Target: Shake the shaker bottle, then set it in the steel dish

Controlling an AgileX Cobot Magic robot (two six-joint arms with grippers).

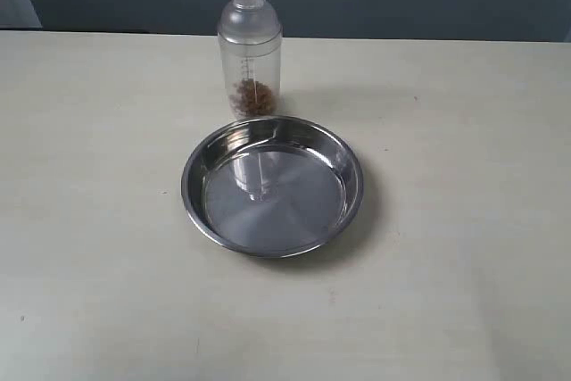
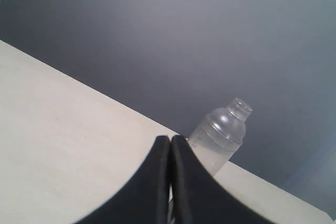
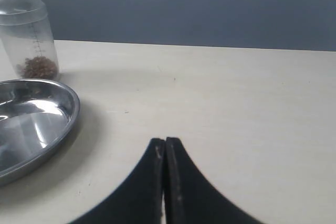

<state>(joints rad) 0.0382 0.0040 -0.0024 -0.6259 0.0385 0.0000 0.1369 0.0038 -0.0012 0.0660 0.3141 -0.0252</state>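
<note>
Table (image 1: 464, 220): pale flat top, carrying both task items.
Dish (image 1: 277, 211): lying flat near the middle of the table, holding nothing, its shiny bottom mirroring the bottle.
Bottle (image 1: 251, 51): standing upright on the table at 12 o'clock from the dish, just beside the rim and outside it.
Left gripper (image 2: 170, 145): fingers lying pressed together and gripping nothing, with the bottle showing well apart beyond them; not appearing in the exterior view.
Right gripper (image 3: 165, 142): fingers likewise lying together and empty, hanging over bare table well apart from dish and bottle.
Granules (image 1: 254, 97): brown heap sitting settled at the bottle's base.
Progress: by the look of it nothing is being done yet. Opening a gripper, reaching, grasping, shaking and setting the bottle in the dish are all remaining.
</note>
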